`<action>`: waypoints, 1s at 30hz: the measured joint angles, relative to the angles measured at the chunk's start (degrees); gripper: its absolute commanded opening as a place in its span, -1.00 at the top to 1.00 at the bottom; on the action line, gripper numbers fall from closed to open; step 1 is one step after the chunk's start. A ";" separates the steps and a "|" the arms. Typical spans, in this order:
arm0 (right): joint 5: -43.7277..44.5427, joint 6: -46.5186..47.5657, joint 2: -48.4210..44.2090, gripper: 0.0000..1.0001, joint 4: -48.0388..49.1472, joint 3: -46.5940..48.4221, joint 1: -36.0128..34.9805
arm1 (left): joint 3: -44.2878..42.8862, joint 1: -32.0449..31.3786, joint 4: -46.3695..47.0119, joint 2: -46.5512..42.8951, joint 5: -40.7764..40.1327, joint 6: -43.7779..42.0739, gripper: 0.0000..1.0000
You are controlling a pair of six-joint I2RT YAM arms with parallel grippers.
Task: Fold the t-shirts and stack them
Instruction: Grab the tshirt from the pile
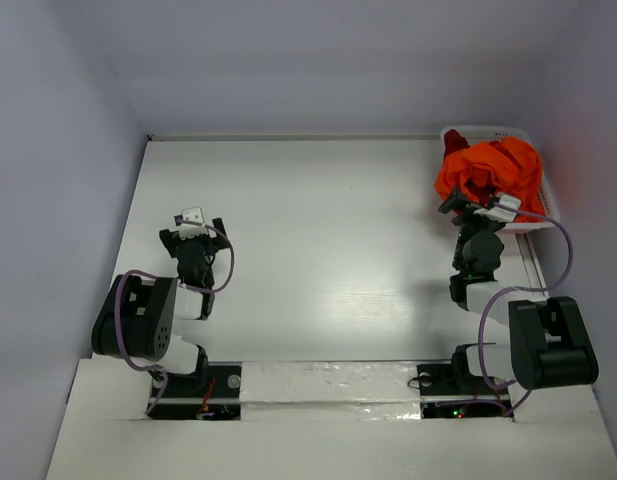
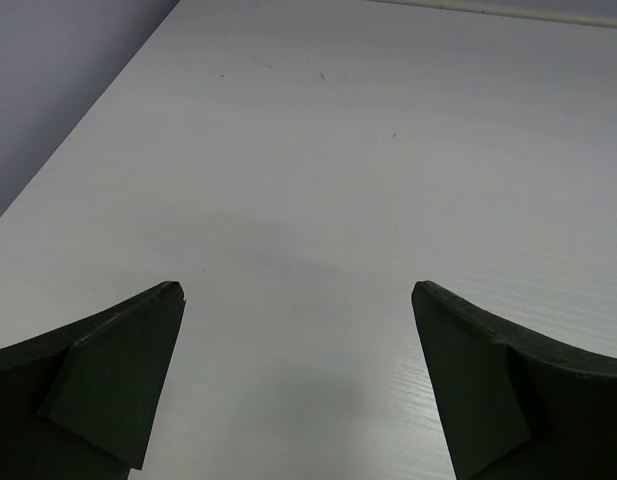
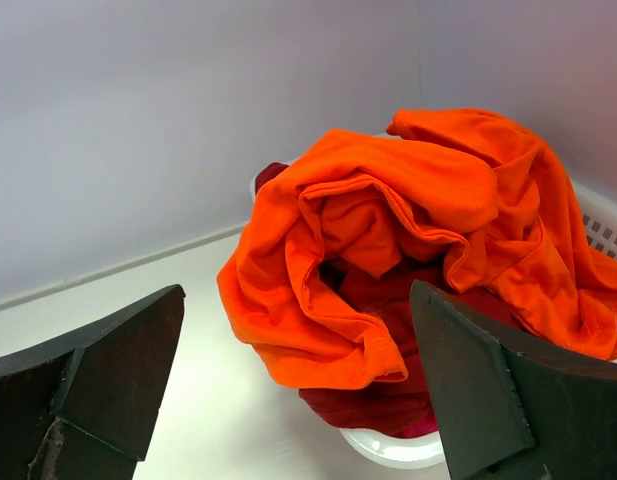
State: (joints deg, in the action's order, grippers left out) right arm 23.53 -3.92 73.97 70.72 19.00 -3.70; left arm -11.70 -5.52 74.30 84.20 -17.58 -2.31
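A bright orange t-shirt [image 1: 498,168] lies crumpled on top of a white lattice basket [image 1: 544,212] at the far right corner. In the right wrist view the orange shirt [image 3: 388,240] spills over the basket's near rim [image 3: 388,450], with a dark red t-shirt [image 3: 378,400] under it. My right gripper [image 1: 466,203] is open and empty, just in front of the pile [image 3: 298,300]. My left gripper [image 1: 191,228] is open and empty over bare table at the left [image 2: 298,290].
White walls close the table at the back and both sides. The basket stands against the right wall. The white tabletop [image 1: 318,230] stretches between the two arms.
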 measured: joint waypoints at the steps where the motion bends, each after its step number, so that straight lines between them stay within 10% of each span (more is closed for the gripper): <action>1: 0.00 0.00 0.00 -1.00 0.00 0.00 0.00 | 0.00 0.00 0.00 0.00 0.00 0.00 -0.98; 6: -0.28 0.02 -0.57 -1.00 -1.27 0.00 0.00 | -1.49 -0.50 -2.47 -2.67 -2.47 0.24 -0.98; 12: 0.09 -0.07 -2.25 -1.00 -2.32 0.15 -0.02 | -34.45 -0.55 -32.13 -3.43 -3.04 6.03 -0.98; 30: 6.01 -13.66 -17.05 -1.00 -49.66 35.23 0.04 | -76.46 -0.79 -76.59 4.59 27.87 16.22 -0.98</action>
State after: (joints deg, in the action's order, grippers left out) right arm 29.54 -17.58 56.93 21.06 54.24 -3.66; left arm -88.16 -6.31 -2.28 88.79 10.28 13.91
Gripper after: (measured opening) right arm 0.995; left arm 0.990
